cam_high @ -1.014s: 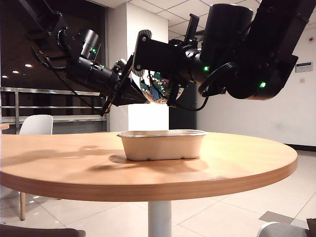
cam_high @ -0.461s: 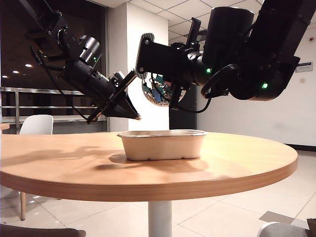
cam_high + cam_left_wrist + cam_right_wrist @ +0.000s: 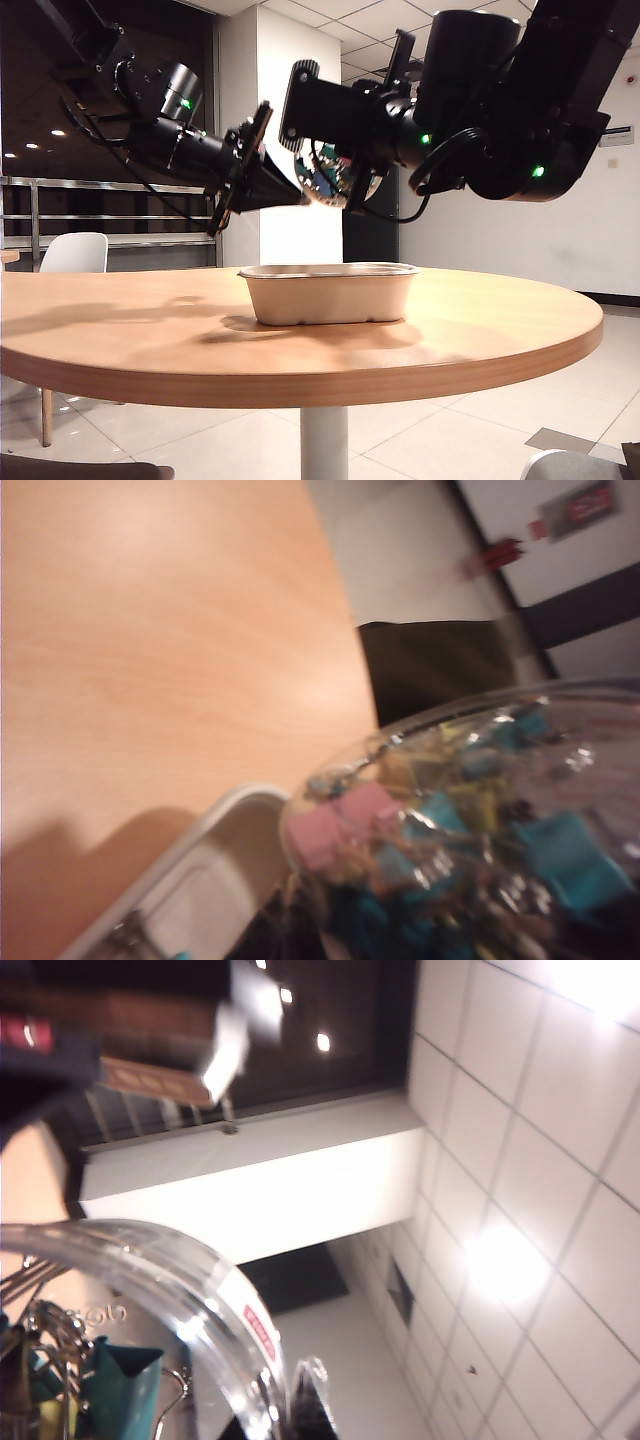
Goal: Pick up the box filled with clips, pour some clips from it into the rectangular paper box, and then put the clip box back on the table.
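I see the box filled with clips (image 3: 335, 178) lifted and tipped on its side above the rectangular paper box (image 3: 329, 292), which sits on the table (image 3: 480, 330). The right gripper (image 3: 345, 182) is clamped shut on the jar. The left gripper (image 3: 290, 192), jaws closed and empty, points at the jar's open end. In the left wrist view, the clips (image 3: 480, 830) crowd the jar; the tray shows at most a clip or two. I judge pickup complete, pouring barely begun, and set-down outstanding.
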Tool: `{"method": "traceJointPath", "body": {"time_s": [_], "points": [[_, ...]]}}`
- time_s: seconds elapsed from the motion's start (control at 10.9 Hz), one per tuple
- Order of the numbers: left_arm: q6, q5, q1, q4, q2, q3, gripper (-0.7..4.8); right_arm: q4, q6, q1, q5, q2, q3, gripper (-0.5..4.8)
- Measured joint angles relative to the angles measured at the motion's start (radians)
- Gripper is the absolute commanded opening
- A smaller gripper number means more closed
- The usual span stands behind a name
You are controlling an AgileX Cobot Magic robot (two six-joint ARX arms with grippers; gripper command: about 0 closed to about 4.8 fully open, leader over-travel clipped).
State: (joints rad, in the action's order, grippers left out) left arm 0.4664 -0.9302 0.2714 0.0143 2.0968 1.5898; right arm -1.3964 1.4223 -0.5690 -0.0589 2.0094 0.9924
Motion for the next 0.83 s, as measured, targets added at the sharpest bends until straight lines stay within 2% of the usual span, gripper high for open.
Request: {"method": "traceJointPath", "body": {"time_s": [0.09,0.28,0.55,0.83], "points": [[0.068,-0.085,-0.006,-0.092,0.004,-0.001,-0.06,-0.035,0.046,0.001,-0.005,-0.004,0.005,-0.02],[0.137,-0.052,0.0,-0.094,0.004,-0.001,-0.06,-0.035,0.206,0.0,0.028,-0.003,0.005,-0.01],[0.137,-0.049,-0.001,-0.109,0.004,0.0,-0.06,-0.02,0.29,0.002,0.032,-0.001,0.025,-0.02],[0.137,-0.05,0.0,-0.115,0.003,0.0,-0.06,-0.016,0.291,0.002,0.029,-0.001,0.032,-0.02]]}}
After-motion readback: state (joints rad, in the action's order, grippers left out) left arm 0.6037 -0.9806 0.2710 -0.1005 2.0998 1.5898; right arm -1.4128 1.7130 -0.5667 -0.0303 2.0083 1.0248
